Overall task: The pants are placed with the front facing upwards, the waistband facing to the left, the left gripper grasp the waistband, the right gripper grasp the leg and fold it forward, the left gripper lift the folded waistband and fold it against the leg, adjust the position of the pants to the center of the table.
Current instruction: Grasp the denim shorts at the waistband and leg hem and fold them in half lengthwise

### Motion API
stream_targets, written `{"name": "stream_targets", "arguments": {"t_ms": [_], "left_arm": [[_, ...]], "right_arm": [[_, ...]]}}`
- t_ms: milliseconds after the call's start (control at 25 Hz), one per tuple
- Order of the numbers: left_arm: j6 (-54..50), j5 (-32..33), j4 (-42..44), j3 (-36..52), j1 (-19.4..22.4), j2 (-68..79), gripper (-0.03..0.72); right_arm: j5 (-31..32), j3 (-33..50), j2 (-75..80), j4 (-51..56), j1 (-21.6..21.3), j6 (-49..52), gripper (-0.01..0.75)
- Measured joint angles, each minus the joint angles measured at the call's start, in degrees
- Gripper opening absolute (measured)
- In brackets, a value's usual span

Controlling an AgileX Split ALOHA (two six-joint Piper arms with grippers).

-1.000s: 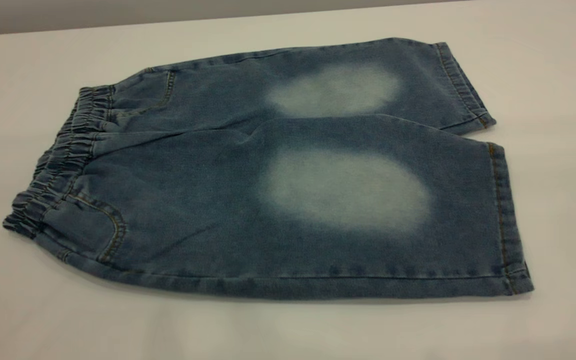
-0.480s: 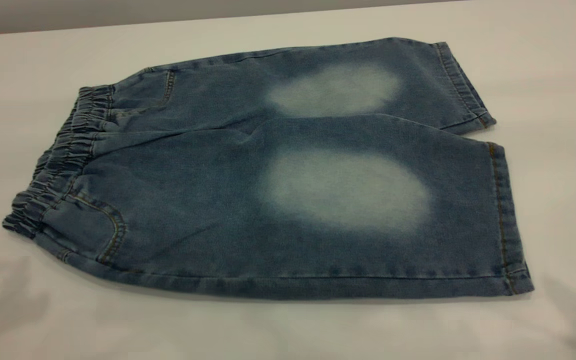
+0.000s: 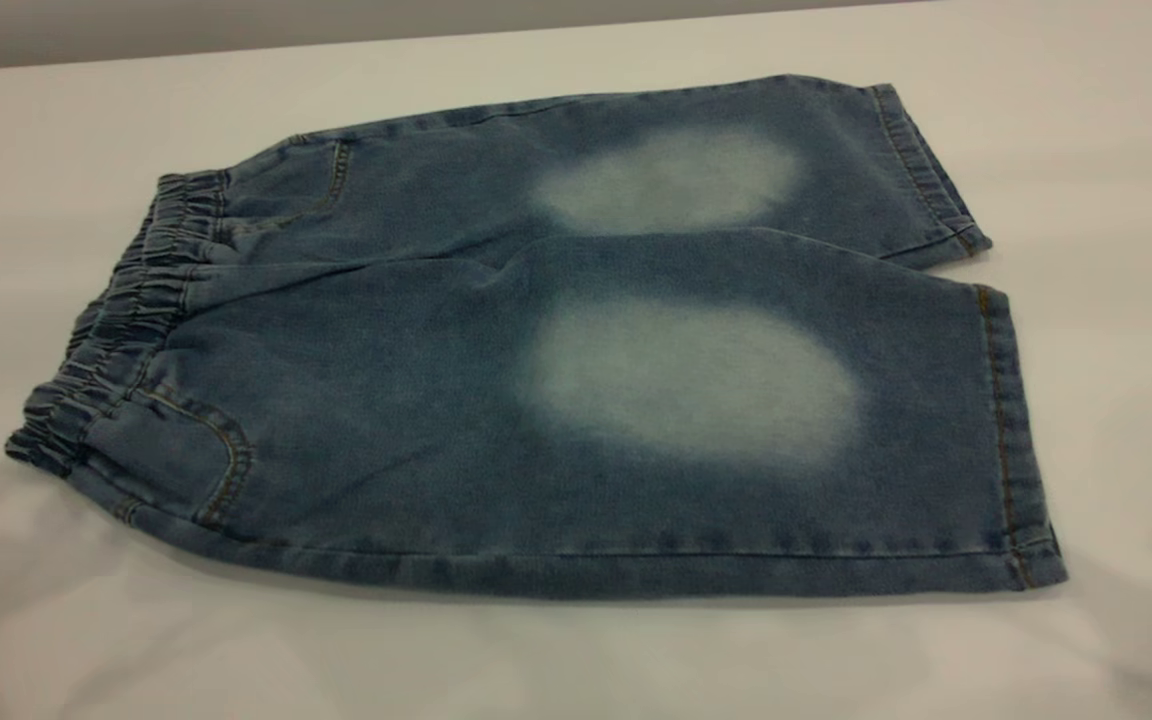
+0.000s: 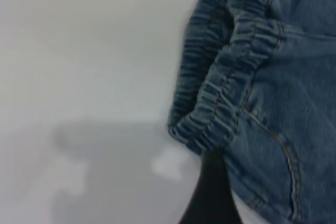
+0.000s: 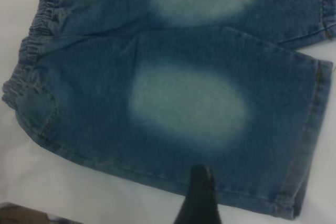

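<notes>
One pair of pants [image 3: 556,380] lies flat on the table [image 3: 576,660], front up. At their left end the waistband [image 3: 121,320] is ruched and wrinkled, with tan stitching curving round a pocket beside it. Two pale oval patches [image 3: 686,375] mark the smooth denim legs; flat stitched hems [image 3: 1011,430] close the right end. Left gripper [image 4: 212,195] shows only a dark finger near the waistband; right gripper [image 5: 198,198] only a dark tip over the near leg's edge. Neither opening can be told.
</notes>
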Motion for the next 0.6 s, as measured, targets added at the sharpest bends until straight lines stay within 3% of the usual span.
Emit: {"name": "stream_targets", "arguments": {"t_ms": [600], "left_arm": [[1.2, -16.5, 1.9, -0.2, 0.0, 26.0, 0.509]], "right_arm": [[-3.1, 0.0, 12.5, 0.0, 0.0, 0.1, 0.518]]}}
